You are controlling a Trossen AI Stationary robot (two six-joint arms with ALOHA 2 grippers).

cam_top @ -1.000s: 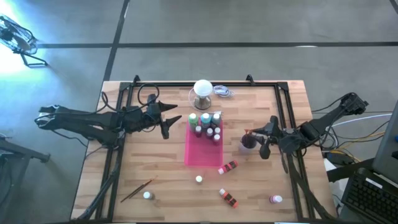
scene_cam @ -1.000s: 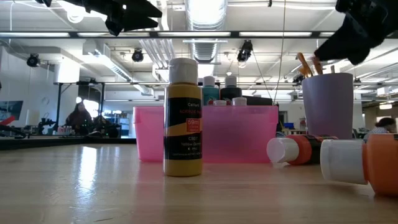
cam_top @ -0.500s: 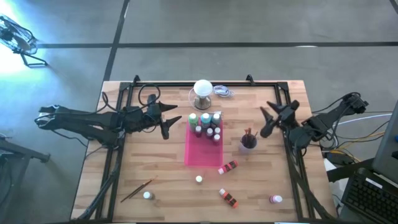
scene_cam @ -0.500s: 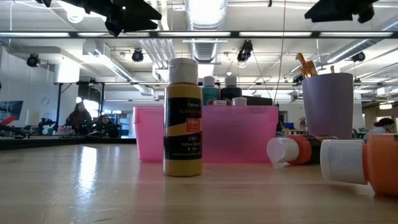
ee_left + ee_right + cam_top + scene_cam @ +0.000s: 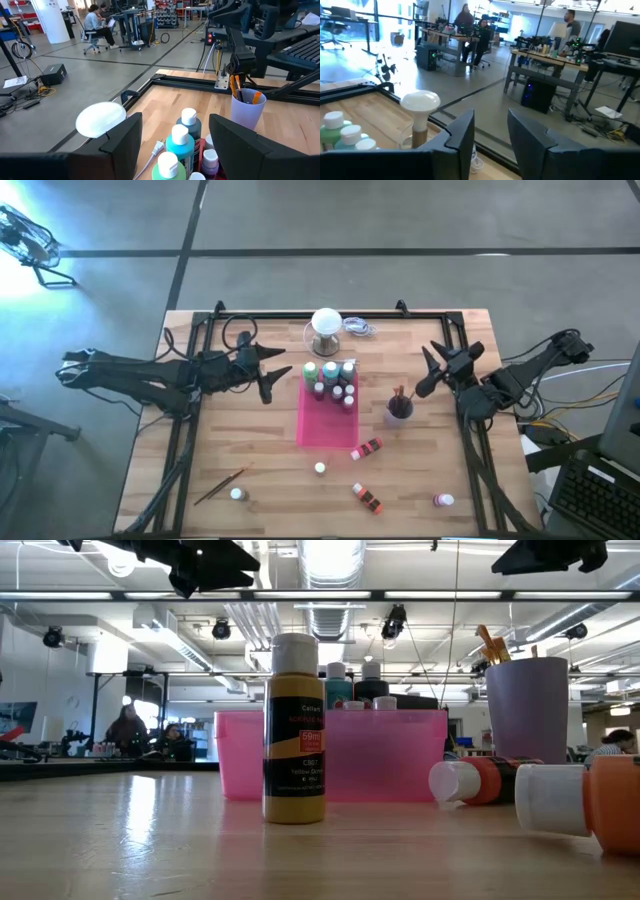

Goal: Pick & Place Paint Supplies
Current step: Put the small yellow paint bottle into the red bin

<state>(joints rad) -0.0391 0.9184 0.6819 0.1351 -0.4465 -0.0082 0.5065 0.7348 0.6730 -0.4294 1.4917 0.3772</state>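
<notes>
Several white-capped paint bottles [image 5: 333, 379] stand at the far end of the pink tray [image 5: 325, 430]. A purple cup [image 5: 398, 409] to its right holds brown-handled brushes [image 5: 235, 86]. Loose bottles are on the near table: a yellow one [image 5: 294, 730] upright, orange ones [image 5: 368, 448] [image 5: 367, 498] on their sides. Two brushes lie flat at the near left. My left gripper [image 5: 278, 382] hangs open, level, left of the tray. My right gripper [image 5: 426, 372] hangs open, high, right of and beyond the cup.
A white ball-topped clear stand [image 5: 326, 328] sits beyond the tray, with a white cord [image 5: 360, 328] beside it. Small bottles [image 5: 237, 494] [image 5: 443, 500] stand near the front edge. A black frame [image 5: 200, 380] borders the table. Bare wood lies between the tray and the left arm.
My right gripper has risen from the top of the purple cup and drawn back toward the table's far right. It has tipped from pointing down to level. The cup and its brushes stand as before.
</notes>
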